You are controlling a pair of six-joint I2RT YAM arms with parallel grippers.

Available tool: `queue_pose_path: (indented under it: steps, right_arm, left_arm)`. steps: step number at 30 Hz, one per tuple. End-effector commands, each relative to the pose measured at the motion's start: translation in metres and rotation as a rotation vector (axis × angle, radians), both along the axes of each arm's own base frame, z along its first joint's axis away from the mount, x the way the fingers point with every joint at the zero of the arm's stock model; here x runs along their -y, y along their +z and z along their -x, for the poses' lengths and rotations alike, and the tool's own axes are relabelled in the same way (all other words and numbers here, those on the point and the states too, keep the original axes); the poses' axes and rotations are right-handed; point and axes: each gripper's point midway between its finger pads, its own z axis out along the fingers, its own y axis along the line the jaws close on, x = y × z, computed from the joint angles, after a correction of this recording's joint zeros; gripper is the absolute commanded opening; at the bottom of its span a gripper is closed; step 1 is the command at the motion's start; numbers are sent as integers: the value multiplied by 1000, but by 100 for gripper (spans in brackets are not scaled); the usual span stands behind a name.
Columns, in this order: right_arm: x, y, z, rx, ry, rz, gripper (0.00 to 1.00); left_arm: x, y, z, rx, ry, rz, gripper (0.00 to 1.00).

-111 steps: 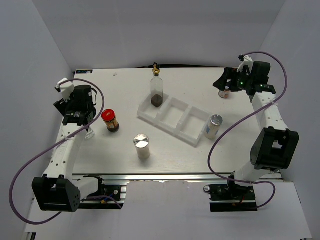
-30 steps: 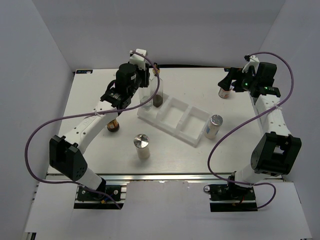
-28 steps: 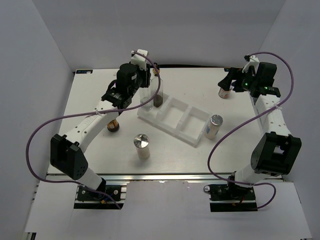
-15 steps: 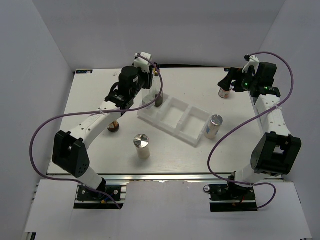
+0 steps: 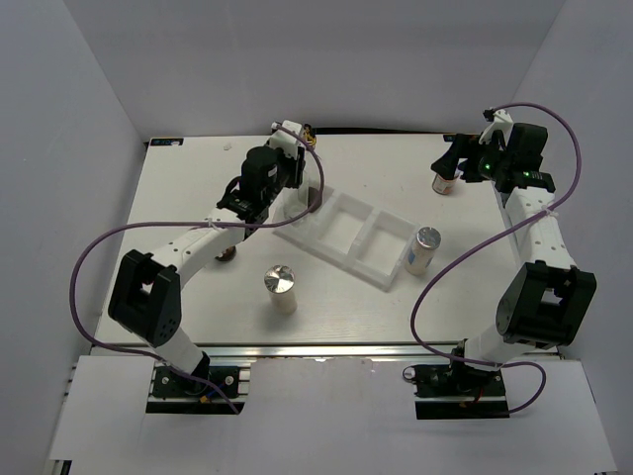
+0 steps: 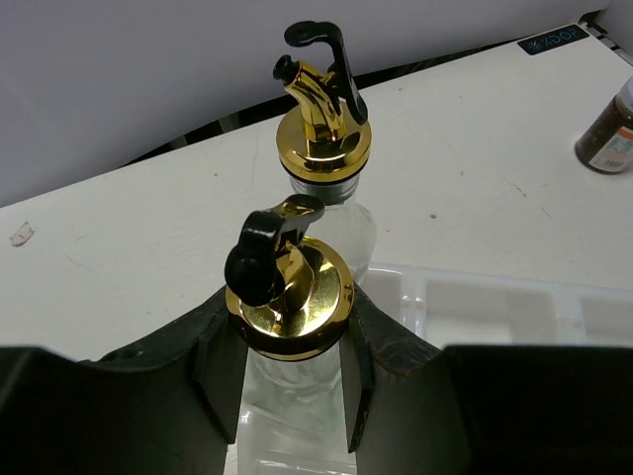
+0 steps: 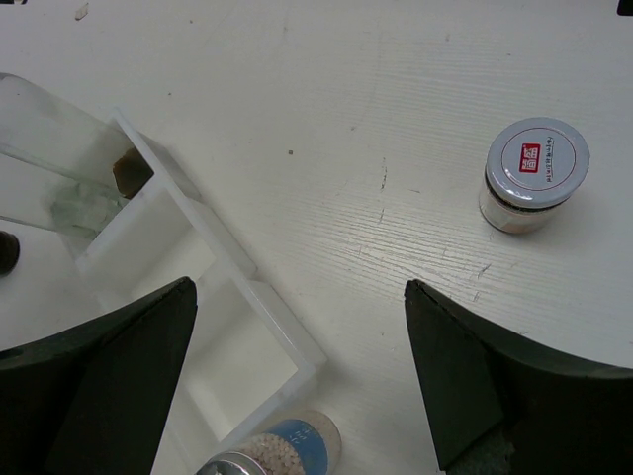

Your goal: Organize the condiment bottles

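My left gripper (image 6: 287,368) is shut on a tall clear glass bottle with a gold pourer top (image 6: 289,287), its fingers clamped on the neck. The bottle stands in the left end of the white tray (image 5: 341,236). A second gold-topped bottle (image 6: 321,129) stands just behind it in the tray's left compartment (image 5: 313,196). My right gripper (image 7: 299,287) is open above the table, with a white-lidded jar (image 7: 534,173) off to its right. One silver-capped shaker (image 5: 281,287) stands near the front, another (image 5: 423,247) by the tray's right end. The dark red-lidded jar (image 5: 226,254) is mostly hidden under the left arm.
The tray (image 7: 198,237) has three compartments; the middle and right ones hold nothing. A shaker with a blue label (image 7: 282,450) lies at the bottom of the right wrist view. The white-lidded jar (image 5: 445,181) stands at the back right, just below my right gripper (image 5: 453,163).
The left arm has carried the clear bottle rightward and farther back, up to the tray's left end beside the other bottle. The right arm has not moved.
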Motion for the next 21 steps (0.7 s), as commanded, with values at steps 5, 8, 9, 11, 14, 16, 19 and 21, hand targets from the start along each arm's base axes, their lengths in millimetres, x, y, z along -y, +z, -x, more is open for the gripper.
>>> queue_pose_path:
  steps: [5,8,9,11,14,16,19,21]
  right_arm:
    - [3,1,-4,11,-1,0,89]
    - [5,1,-5,6,-5,0,90]
    - [5,1,-5,6,-7,1,89]
    - [5,1,-4,4,-8,-1,89]
    - [4,3,-4,7,-7,-3,89]
    - [4,2,-4,5,-6,-5,89]
    - [3,4,-3,8,-2,-7,89]
    - [2,7,-2,13,4,-7,89]
  left_arm:
    - [-1,47,-1,131,12,84,34]
    - [4,38,2,106,-17,72,55]
    - [3,36,2,101,-18,69,57]
    - [3,31,3,84,-20,62,58]
    - [1,26,5,71,-12,55,71]
    - [-2,27,6,66,0,51,77]
    - [-5,33,12,46,14,83,98]
    - [-8,45,18,54,14,109,98]
